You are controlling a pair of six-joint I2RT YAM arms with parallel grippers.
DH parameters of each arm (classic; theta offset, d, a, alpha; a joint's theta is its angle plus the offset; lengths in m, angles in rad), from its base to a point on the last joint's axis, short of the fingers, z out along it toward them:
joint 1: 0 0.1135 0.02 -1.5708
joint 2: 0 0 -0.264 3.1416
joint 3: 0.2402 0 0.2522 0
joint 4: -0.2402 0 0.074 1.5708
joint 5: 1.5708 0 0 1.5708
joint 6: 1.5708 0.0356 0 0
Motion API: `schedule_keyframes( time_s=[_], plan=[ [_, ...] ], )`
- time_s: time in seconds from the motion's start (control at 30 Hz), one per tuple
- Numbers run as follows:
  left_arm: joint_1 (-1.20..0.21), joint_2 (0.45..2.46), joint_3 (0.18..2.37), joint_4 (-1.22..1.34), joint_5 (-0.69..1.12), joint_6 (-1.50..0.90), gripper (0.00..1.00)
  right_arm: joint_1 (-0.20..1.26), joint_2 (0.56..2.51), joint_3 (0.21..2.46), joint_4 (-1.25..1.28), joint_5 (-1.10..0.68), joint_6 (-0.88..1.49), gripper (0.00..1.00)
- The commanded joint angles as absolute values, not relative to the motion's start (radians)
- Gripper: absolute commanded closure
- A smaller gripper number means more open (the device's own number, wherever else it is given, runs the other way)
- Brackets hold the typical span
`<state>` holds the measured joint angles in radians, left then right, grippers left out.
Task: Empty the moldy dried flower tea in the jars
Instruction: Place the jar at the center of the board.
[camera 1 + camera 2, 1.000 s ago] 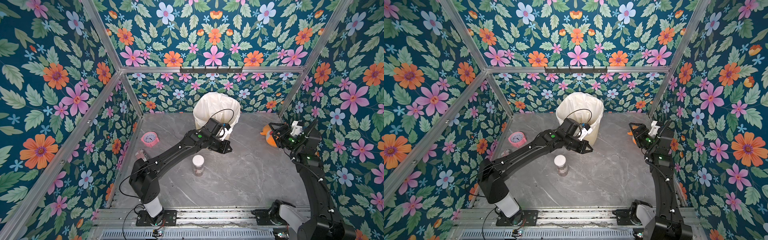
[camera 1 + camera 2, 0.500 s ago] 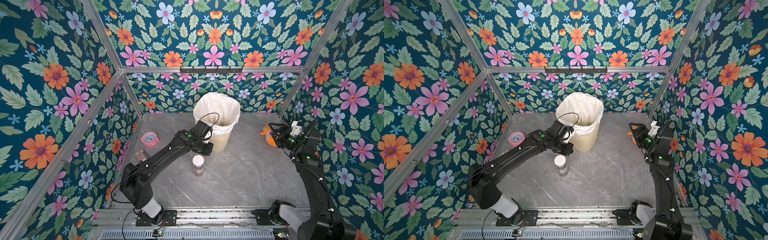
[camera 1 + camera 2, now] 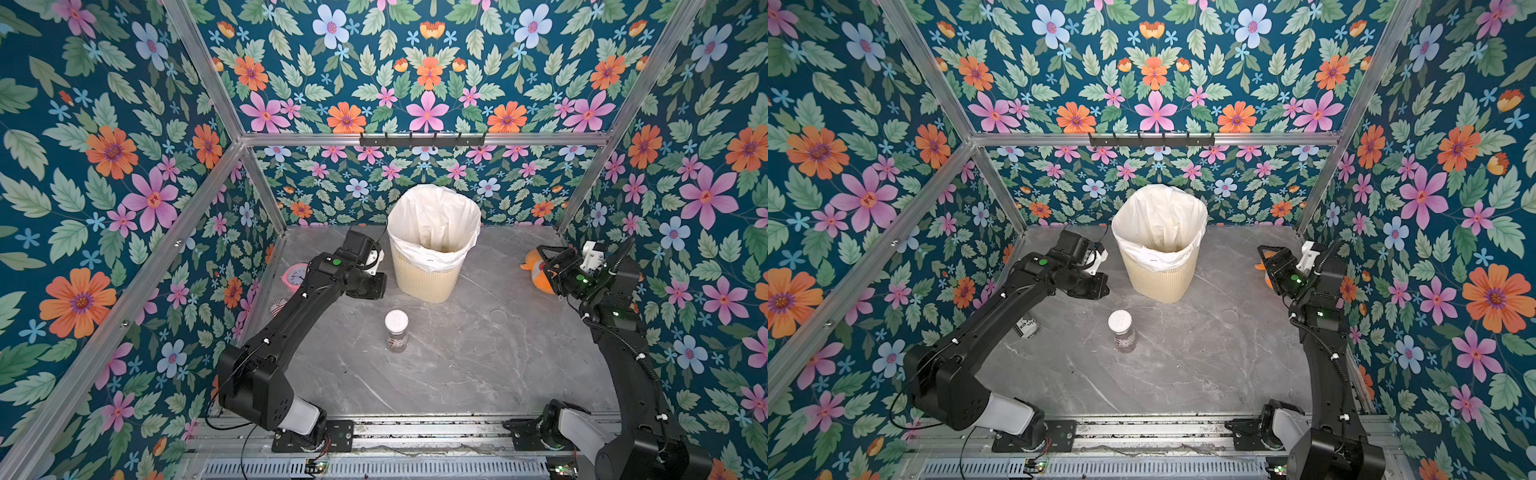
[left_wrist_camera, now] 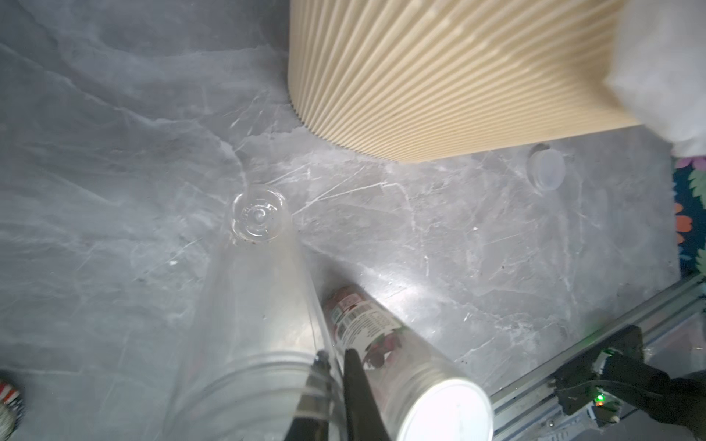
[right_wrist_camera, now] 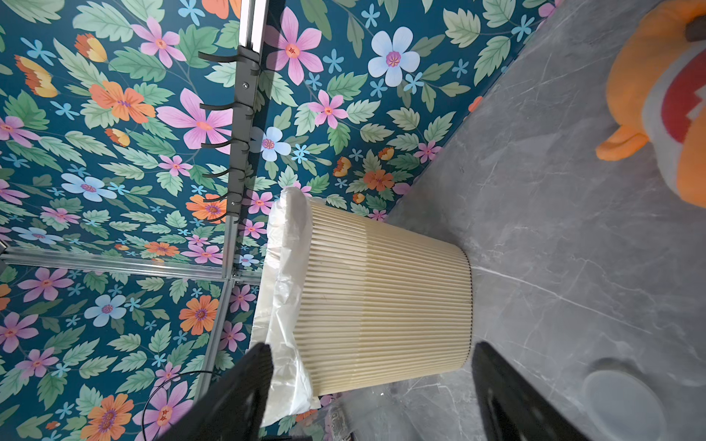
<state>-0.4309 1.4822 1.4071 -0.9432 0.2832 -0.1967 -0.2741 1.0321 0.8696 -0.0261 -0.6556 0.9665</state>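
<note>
Your dark reddish-brown dried flower tea [image 3: 396, 342] sits inside the small clear plastic jar with the white disc lid and red-marked label [image 3: 396, 330]. That jar stands upright in front of the cream ribbed wastebasket with a white plastic liner [image 3: 432, 282], apart from it.

Only the wrist views show you the second jar, a plain clear plastic cylinder [image 4: 252, 305] with no lid on. The left gripper [image 4: 334, 355] is pinched tight on its rim wall, just beside the labelled jar and to the front left of the wastebasket. It looks empty but for a few specks. In both top views the wrist hides it.

A round clear lid [image 3: 498, 316] lies flat to the front right of the wastebasket. The label carries a barcode and small print that you cannot read.

Your right gripper [image 5: 372, 347] hangs to the right of the wastebasket, jaws wide apart, holding nothing
</note>
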Motion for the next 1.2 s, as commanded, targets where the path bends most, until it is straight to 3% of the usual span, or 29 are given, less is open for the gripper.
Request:
schedule_keyframes(
  time_s=[0.0,0.4,0.9,1.1,1.17],
  plan=[
    [-0.399,1.475,1.429,-1.082,0.237,-0.135,1.0,-0.272,1.034,0.865,0.006,-0.669,0.969,0.17],
    [-0.352,1.467,1.422,-1.226,0.099,-0.093,1.0,-0.272,1.094,0.817,0.108,-0.722,1.005,0.17],
    [-0.278,1.516,1.364,-1.177,0.2,-0.022,1.0,-0.252,1.077,0.785,0.124,-0.712,1.009,0.18],
    [-0.244,1.507,1.387,-1.157,0.17,-0.023,0.56,-0.245,1.077,0.787,0.116,-0.71,1.0,0.18],
    [-0.232,1.507,1.395,-1.151,0.156,-0.023,0.48,-0.242,1.078,0.785,0.115,-0.711,1.0,0.18]
  ],
)
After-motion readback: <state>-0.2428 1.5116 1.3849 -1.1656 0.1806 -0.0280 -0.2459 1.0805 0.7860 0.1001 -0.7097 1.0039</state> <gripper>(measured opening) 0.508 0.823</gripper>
